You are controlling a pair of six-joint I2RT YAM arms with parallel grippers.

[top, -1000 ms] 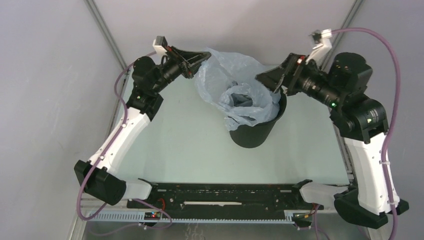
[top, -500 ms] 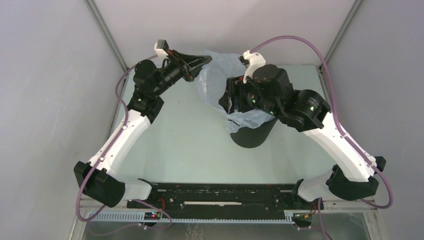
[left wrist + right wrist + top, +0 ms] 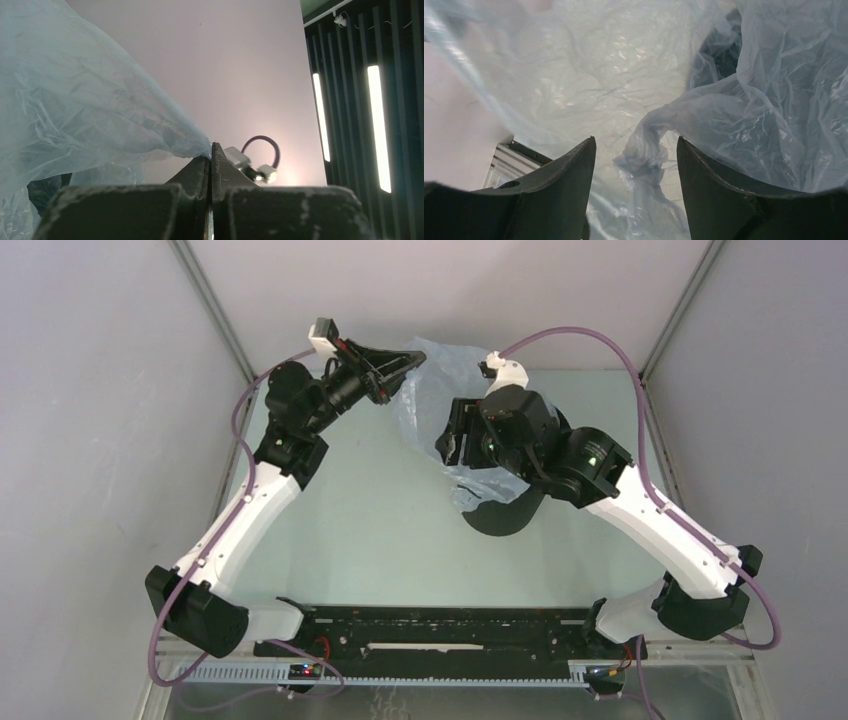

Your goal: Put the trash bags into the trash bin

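Two-handed now: pinches an edge of the trash bag [image 3: 428,390] in the left gripper [image 3: 412,360], upper centre; swings the right gripper [image 3: 636,142] in from frame right over the trash bin [image 3: 500,522], jaws spread but narrowing round a twisted fold [image 3: 644,150], likely to stuff it down.

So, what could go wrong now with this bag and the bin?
1. The left hand pinches the bag only by a thin edge; it may slip or tear.
2. The right hand, open around a twisted strand, may close on too little film.
3. A downward push could tip the bin.
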